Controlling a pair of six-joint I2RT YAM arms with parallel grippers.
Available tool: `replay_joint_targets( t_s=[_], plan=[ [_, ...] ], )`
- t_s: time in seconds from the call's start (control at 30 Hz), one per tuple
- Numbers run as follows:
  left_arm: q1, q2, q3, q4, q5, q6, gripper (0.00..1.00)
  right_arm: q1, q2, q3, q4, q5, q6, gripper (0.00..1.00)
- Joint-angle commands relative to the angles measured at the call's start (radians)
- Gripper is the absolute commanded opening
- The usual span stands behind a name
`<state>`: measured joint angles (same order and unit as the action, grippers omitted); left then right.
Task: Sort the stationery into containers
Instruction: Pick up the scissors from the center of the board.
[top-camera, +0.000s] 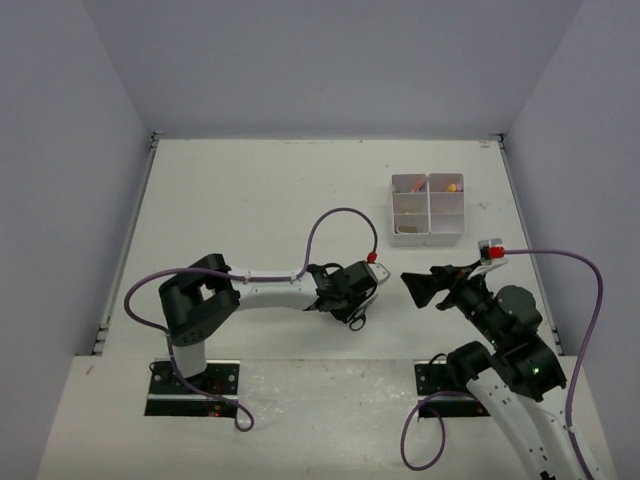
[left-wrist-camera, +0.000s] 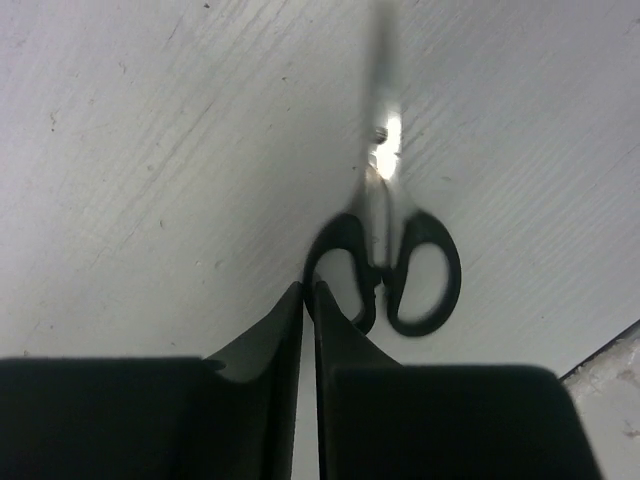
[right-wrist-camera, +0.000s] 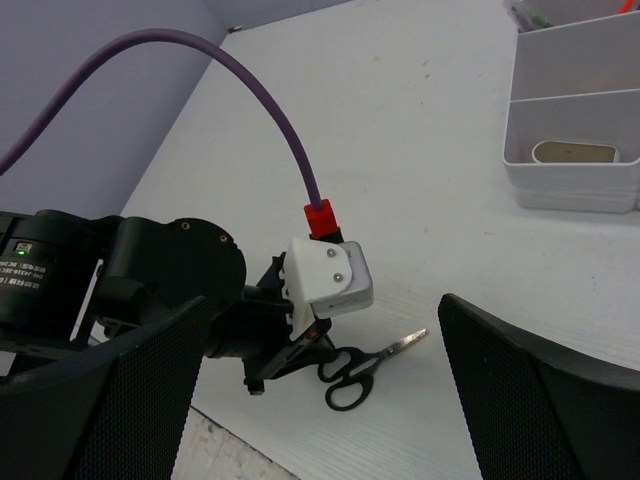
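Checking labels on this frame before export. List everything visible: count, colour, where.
scissors: one, black handles, flat on the table at the left gripper's tips
organiser box: one, white, divided, far right part of the table
tan item: one, in the box's near-left compartment
orange and pink items: count unclear, in the box's far-right compartment
table: one, white
cables: two, purple, one per arm
left gripper: one, black, closed on the rim of a scissors handle loop, as far as the wrist view shows
right gripper: one, black, open, to the right of the scissors, holding nothing
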<state>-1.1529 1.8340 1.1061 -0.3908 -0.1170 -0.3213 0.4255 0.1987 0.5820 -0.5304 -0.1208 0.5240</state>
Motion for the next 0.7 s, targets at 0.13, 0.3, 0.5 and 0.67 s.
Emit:
replay_joint_targets(
  t_s=[0.13,0.3,0.5,0.67],
  plan=[
    [-0.024,0.072,-0.023,-0.065,0.013,0.001,0.0,0.003,-0.064,-0.007,0.026,0.036,0.019,0.99],
    [-0.024,0.013,-0.037,-0.046,-0.021,-0.008,0.0,0.002,-0.057,-0.006,0.026,0.031,0.016,0.99],
    [-0.019,-0.114,-0.079,-0.008,-0.113,-0.053,0.0,0.002,-0.123,-0.019,0.055,0.018,-0.009,0.99],
    [-0.013,-0.197,-0.097,-0.008,-0.151,-0.084,0.0,0.002,-0.17,-0.036,0.076,-0.049,-0.023,0.99]
  ],
)
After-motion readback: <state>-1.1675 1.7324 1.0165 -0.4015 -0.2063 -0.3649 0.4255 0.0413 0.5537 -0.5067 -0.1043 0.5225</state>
